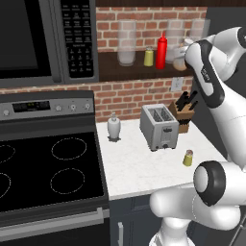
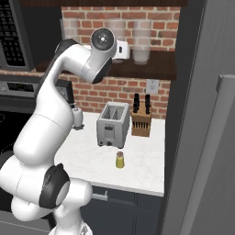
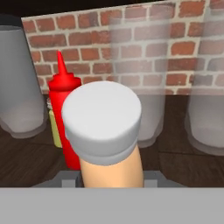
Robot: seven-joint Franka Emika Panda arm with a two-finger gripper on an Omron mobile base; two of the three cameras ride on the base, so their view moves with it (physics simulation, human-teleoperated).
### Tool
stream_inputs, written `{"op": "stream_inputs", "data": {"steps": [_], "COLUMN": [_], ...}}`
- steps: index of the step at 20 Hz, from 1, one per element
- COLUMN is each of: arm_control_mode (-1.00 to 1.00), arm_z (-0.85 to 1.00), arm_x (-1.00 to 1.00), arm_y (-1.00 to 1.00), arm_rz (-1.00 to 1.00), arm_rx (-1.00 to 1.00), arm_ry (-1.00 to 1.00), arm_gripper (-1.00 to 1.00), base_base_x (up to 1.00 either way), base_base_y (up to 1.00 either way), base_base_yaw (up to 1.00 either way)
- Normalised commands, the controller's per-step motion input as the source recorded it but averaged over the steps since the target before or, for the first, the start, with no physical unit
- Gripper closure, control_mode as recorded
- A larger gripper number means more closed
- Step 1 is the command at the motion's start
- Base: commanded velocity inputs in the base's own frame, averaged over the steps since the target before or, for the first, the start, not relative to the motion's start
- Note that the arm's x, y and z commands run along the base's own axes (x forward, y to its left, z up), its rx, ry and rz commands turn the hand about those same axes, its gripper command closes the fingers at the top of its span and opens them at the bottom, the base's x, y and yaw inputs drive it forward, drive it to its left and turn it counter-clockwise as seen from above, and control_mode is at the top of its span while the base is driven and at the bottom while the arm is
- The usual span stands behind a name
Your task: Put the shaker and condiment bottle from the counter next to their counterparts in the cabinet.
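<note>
Closest in the hand view stood the condiment bottle [image 3: 109, 135], upright, clamped in the gripper [image 3: 111, 181] at shelf height. Just beyond, to its left in that view, stood the red squeeze bottle [image 3: 62, 94] on the cabinet [image 3: 183, 166]. Down on the counter [image 1: 134, 168], the shaker [image 1: 188, 157] waited.

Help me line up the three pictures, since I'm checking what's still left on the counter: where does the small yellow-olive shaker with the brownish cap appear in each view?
Left base view: the shaker stands on the counter, right of the toaster.
Right base view: the shaker stands on the counter in front of the toaster.
Hand view: the shaker is not in it.
Shared landmark: the toaster.
</note>
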Motion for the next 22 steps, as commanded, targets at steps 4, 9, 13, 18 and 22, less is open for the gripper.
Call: {"op": "stream_inputs", "data": {"steps": [4,9,13,18,22], "arm_control_mode": [-1.0,-1.0,-1.0,-1.0,-1.0], "arm_z": [-0.07,-0.02,0.0,0.0,0.0], "arm_x": [0.13,0.18,0.26,0.26,0.22], "arm_y": [0.0,0.0,0.0,0.0,0.0], "arm_rz": [0.0,0.0,0.0,0.0,0.0], "arm_rx": [-0.02,0.0,0.0,0.0,0.0], "arm_ry": [-0.03,0.0,0.0,0.0,0.0], "arm_gripper": [1.0,1.0,1.0,1.0,1.0], "base_base_x": [0.0,0.0,0.0,0.0,0.0], "base_base_y": [0.0,0.0,0.0,0.0,0.0], "base_base_yaw": [0.0,0.0,0.0,0.0,0.0]}}
